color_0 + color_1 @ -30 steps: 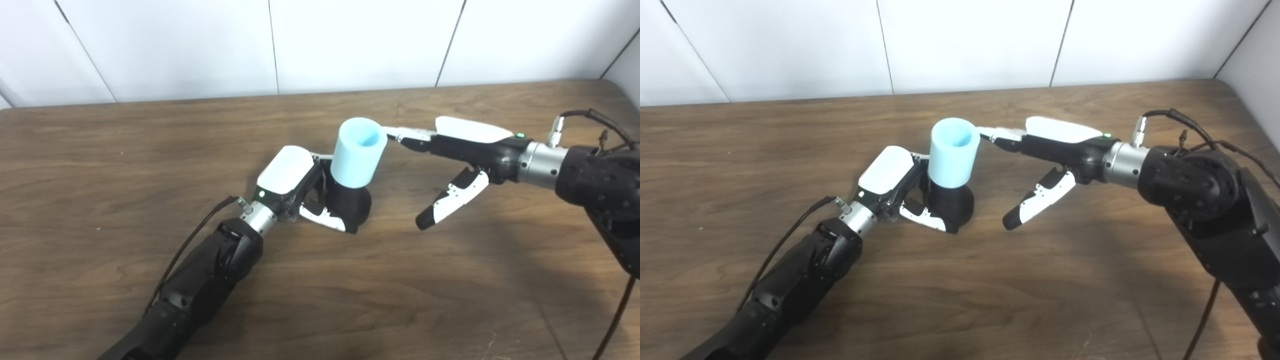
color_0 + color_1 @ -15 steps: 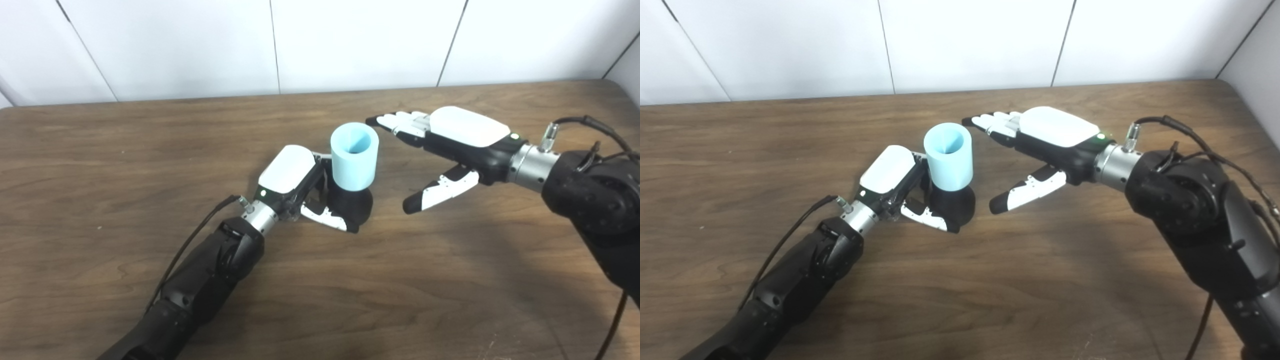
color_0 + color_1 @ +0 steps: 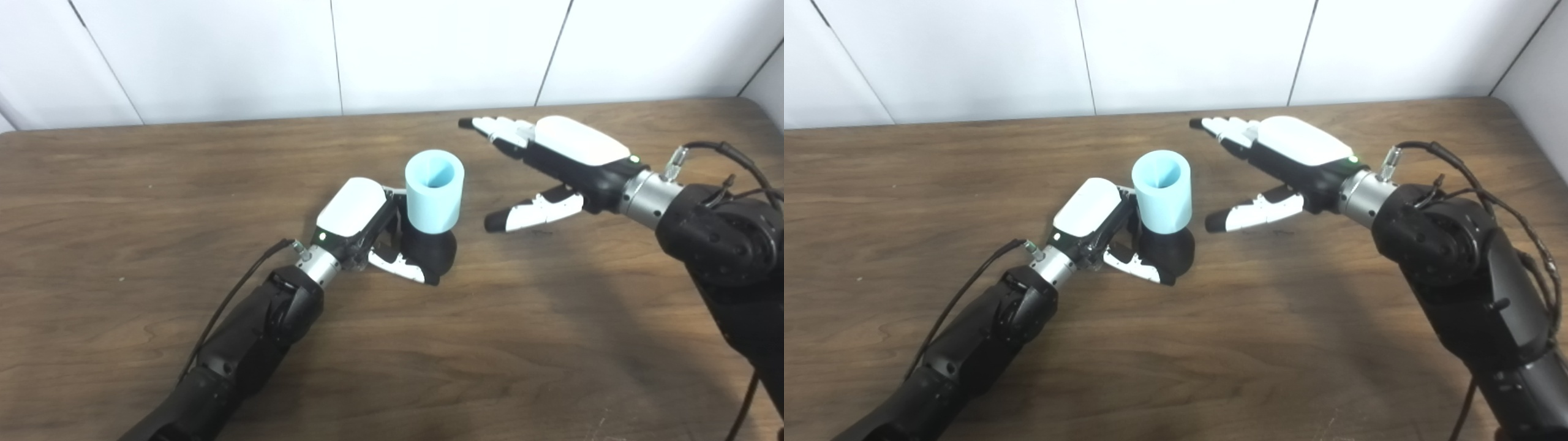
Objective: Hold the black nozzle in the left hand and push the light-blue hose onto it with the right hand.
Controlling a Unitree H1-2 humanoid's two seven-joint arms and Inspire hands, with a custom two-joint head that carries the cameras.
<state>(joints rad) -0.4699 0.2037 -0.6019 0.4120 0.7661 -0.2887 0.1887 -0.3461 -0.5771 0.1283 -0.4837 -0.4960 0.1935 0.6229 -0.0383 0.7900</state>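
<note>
Now the left hand (image 3: 361,223) is closed around the black nozzle (image 3: 432,252), which stands on the wooden table (image 3: 392,343) with the light-blue hose (image 3: 433,191) seated upright on top. Nearby, the right hand (image 3: 554,165) hovers beside the hose, fingers spread and holding nothing.

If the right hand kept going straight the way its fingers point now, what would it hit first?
Probably nothing on the table: the right hand points up-left, its fingers passing behind the light-blue hose. Beyond lie the bare wooden table and white wall; depth is unclear.
</note>
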